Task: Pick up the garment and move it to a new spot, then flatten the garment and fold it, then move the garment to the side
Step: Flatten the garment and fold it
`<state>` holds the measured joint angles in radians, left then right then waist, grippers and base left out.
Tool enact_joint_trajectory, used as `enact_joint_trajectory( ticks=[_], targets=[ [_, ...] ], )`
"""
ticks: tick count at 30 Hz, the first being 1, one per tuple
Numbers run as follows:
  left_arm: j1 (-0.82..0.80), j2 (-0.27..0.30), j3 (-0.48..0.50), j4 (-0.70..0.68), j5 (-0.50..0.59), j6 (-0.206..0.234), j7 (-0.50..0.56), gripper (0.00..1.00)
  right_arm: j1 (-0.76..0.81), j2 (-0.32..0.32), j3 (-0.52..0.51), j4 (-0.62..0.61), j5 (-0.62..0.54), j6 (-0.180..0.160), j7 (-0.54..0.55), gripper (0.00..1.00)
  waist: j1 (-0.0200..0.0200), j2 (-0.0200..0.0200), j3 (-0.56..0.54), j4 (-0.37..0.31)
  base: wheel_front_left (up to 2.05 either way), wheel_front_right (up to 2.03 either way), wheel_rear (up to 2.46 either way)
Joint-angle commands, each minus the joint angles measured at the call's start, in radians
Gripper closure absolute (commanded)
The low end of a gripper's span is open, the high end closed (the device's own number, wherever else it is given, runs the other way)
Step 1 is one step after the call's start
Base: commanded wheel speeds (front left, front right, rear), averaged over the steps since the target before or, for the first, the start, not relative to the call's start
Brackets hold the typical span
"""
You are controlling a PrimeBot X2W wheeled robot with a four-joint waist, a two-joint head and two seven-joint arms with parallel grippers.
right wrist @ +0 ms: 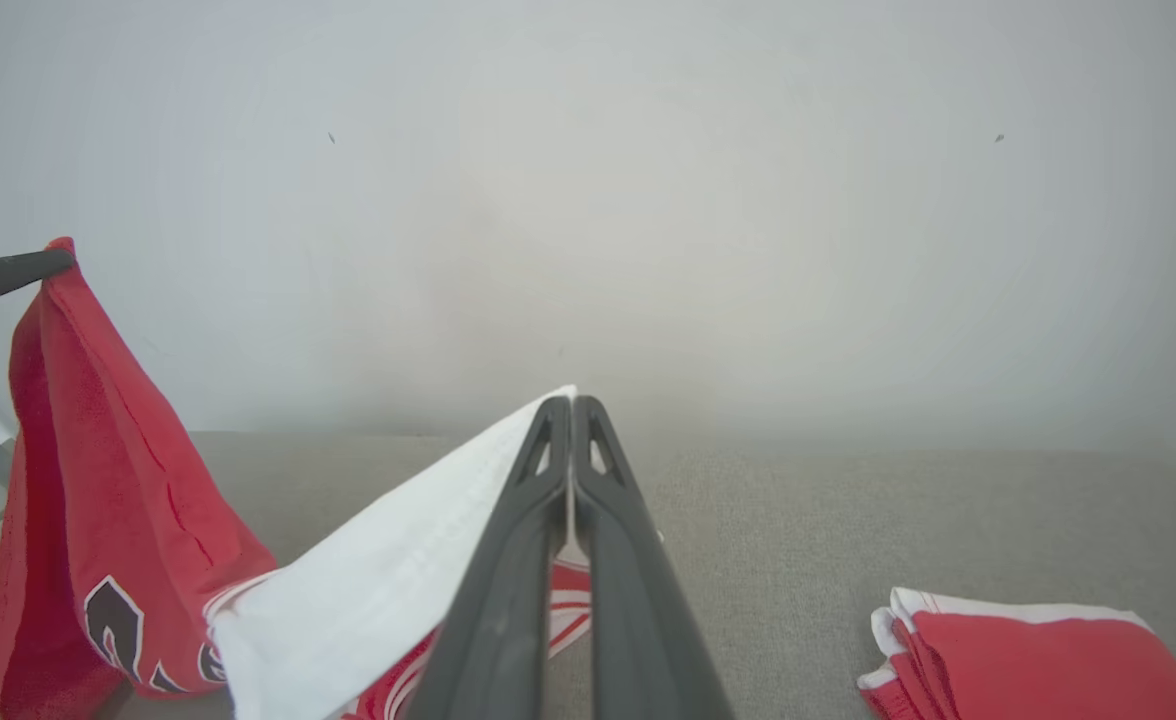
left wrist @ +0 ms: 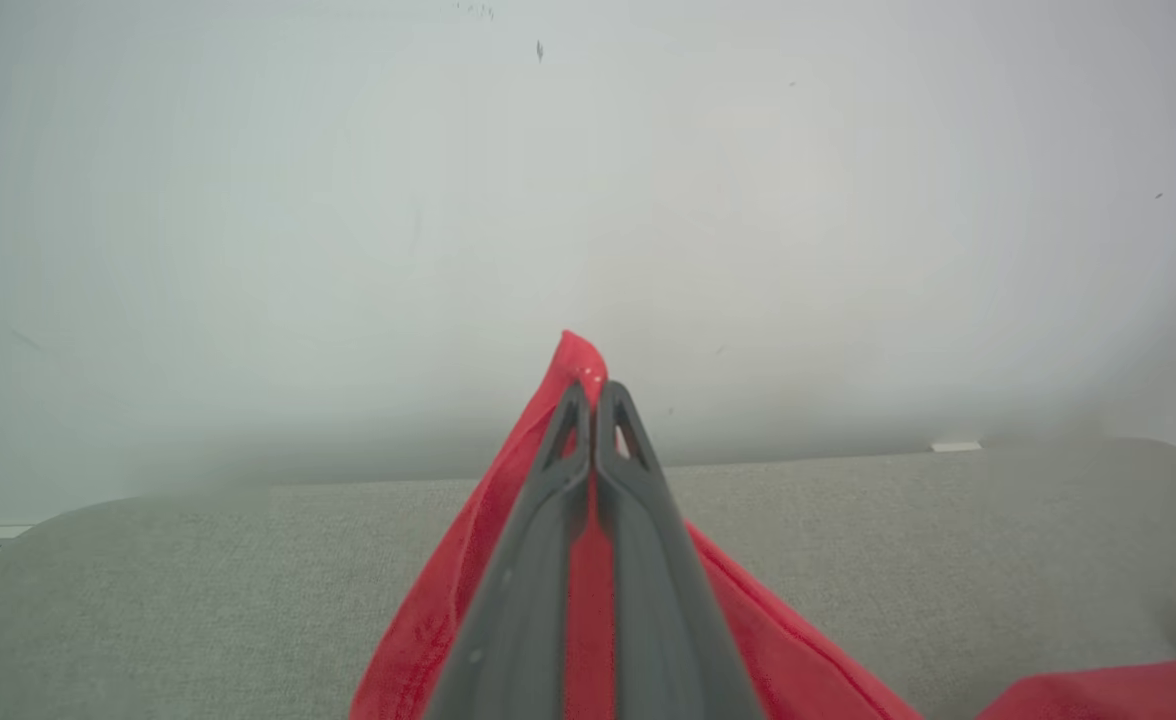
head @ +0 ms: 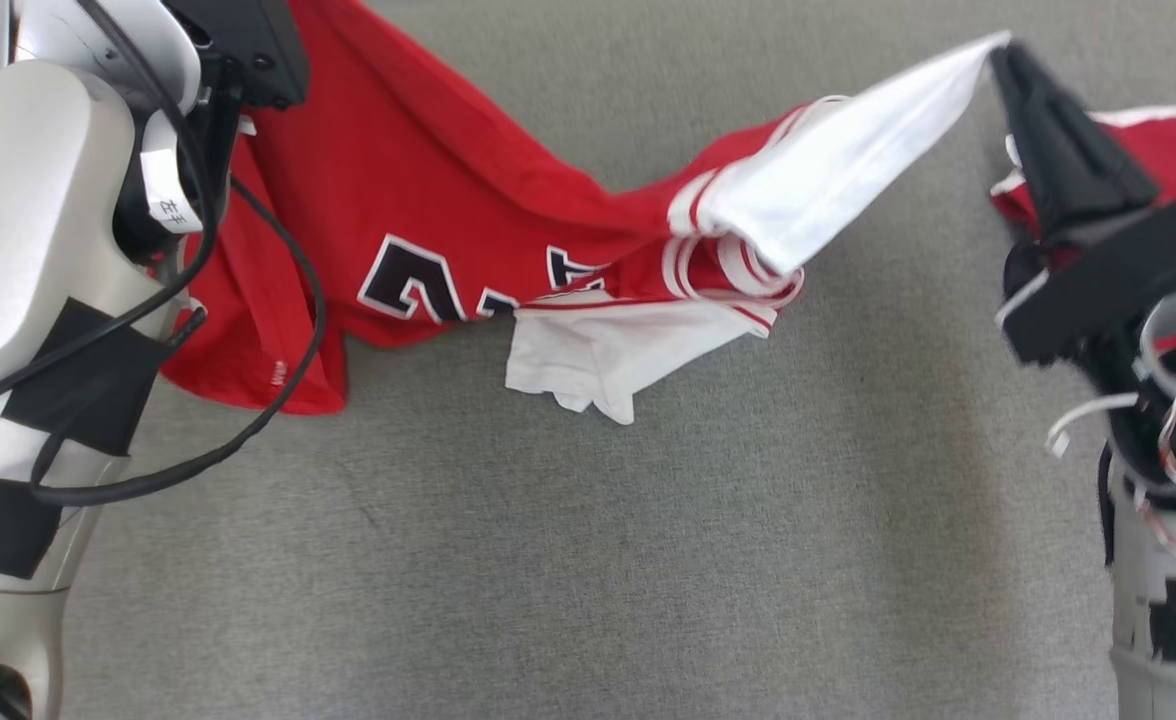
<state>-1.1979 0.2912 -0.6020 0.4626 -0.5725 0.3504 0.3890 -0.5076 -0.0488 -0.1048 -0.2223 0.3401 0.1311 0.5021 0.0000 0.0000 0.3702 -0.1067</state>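
Garment (head: 468, 200) hung stretched between both grippers over the grey surface (head: 588, 560), its middle sagging low. Whether the middle touched the surface, I could not tell. The left gripper (left wrist: 593, 400) was pressed together on a red edge; the right gripper (right wrist: 570, 410) pinched a white corner. A folded red pile (right wrist: 1038, 660) lay near the right arm (head: 1168, 600).
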Motion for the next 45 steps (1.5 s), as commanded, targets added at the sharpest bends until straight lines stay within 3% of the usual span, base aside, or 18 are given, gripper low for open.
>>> enact_joint_trajectory(
  ticks=[1, 14, 19, 25, 36, 45],
  targets=[
    [0.013, -0.007, 0.011, -0.004, -0.007, -0.006, -0.034, 1.0, -0.044, -0.003, -0.011, 0.008, -0.019, 0.0, 0.008, 1.0, 0.0, 0.0, -0.059, 0.033, 0.0, 0.0, 0.0],
    [-0.025, 0.002, 0.046, 0.006, 0.012, -0.041, -0.251, 1.0, -0.307, -0.005, 0.03, 0.125, -0.227, 0.0, 0.023, 1.0, 0.0, 0.0, -0.184, 0.013, 0.0, 0.0, 0.0],
    [-0.012, -0.013, 0.066, 0.022, -0.018, -0.046, -0.283, 1.0, -0.358, -0.078, 0.123, 0.219, -0.217, 0.0, 0.023, 1.0, 0.0, 0.0, -0.2, 0.015, 0.0, 0.0, 0.0],
    [-0.009, -0.04, 0.073, 0.039, -0.038, -0.037, -0.298, 1.0, -0.451, -0.124, 0.165, 0.325, -0.177, 0.0, 0.015, 1.0, 0.0, 0.0, -0.159, 0.025, 0.0, 0.0, 0.0],
    [-0.047, -0.061, 0.074, 0.079, -0.034, -0.056, -0.371, 1.0, -0.745, -0.201, 0.175, 0.479, -0.229, -0.001, -0.139, 1.0, 0.0, 0.0, -0.055, 0.063, 0.0, 0.0, 0.0],
    [-0.078, -0.088, 0.106, 0.1, -0.06, -0.076, -0.457, 1.0, -0.807, -0.23, 0.215, 0.6, -0.177, -0.001, -0.225, 1.0, 0.0, 0.0, 0.012, 0.091, 0.0, 0.0, 0.0]
  ],
)
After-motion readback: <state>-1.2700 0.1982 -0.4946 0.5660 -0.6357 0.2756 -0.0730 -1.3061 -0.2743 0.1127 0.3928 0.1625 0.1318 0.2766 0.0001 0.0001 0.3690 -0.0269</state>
